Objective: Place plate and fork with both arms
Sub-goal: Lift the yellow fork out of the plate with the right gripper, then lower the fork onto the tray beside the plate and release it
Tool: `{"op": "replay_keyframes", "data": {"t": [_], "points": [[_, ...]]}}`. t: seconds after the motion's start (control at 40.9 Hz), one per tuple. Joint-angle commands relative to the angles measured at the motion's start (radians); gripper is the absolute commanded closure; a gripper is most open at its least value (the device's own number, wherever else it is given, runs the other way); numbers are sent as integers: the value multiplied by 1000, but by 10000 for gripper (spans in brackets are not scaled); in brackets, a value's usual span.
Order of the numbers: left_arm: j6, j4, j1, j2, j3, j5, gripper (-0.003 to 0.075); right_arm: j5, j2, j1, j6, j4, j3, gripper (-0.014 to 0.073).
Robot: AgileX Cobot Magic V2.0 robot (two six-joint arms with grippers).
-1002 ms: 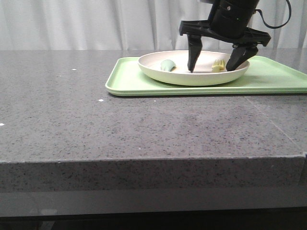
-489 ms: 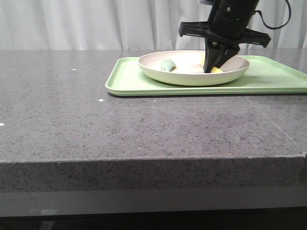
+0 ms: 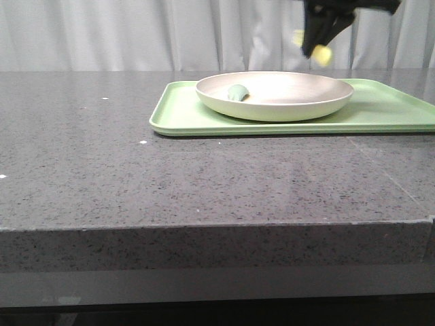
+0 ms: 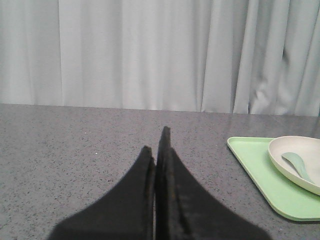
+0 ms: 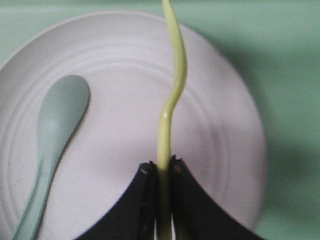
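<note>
Front view: our right gripper (image 3: 318, 42) lifts the fork (image 3: 322, 54), upper right of frame.
Its jaws clench the fork above the plate (image 3: 274, 107); our left gripper (image 4: 157, 150) has jaws pressed together, empty.

Speckled grey stone-look table (image 3: 204, 183), faintly polished. Matte cream plate (image 5: 125, 125); smooth plastic-looking pale yellow fork (image 5: 172, 85), grey-green spoon (image 5: 52, 135), light-green tray (image 3: 183, 112).
</note>
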Motion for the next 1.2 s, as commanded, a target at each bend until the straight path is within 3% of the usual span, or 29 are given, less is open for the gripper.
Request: {"op": "replay_keyframes", "data": {"t": [0.0,0.293,0.733,1.027,1.173], "points": [[1,-1,-5,10,-25,-82,738,13,-81,-40,-5,-77,-40,580],[1,-1,-5,10,-25,-82,738,95,-56,-144,-76,-109,-33,580],[1,-1,-5,10,-25,-82,738,122,47,-156,-103,-108,-27,572],[1,-1,-5,10,-25,-82,738,123,48,-158,-103,-109,-27,347],[1,-1,-5,10,-25,-82,738,129,44,-158,-103,-109,-30,326]]}}
